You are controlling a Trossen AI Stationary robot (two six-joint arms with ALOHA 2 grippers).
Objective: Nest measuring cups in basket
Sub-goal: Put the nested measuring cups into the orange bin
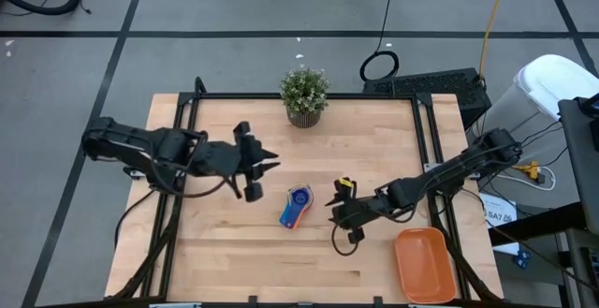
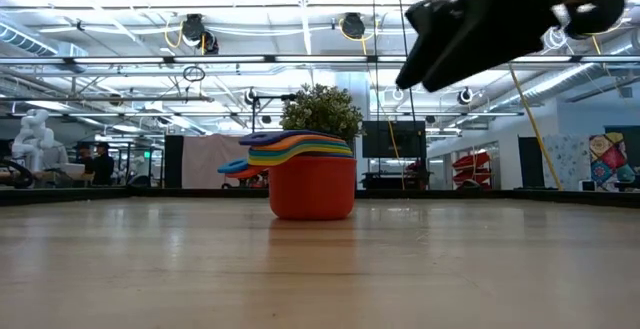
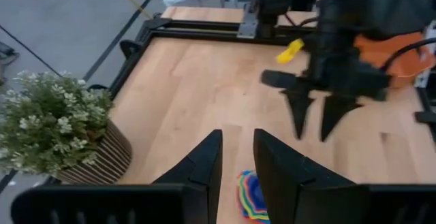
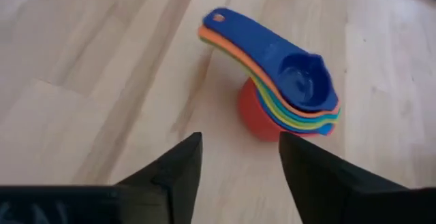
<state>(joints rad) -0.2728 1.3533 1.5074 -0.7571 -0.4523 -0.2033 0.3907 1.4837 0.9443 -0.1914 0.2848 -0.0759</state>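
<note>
Red at the bottom and blue on top, the measuring cups [image 1: 296,206] stand nested mid-table, outside the orange basket [image 1: 426,264] at the near right corner. Right gripper [image 1: 337,219] hovers just right of them, fingers apart, empty. Left gripper [image 1: 263,166] waits left, fingers slightly apart.

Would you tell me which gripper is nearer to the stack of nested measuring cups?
The right gripper is slightly nearer, just beside the stack of nested measuring cups, jaws open. The left gripper sits a little farther off on the stack's other side.
</note>
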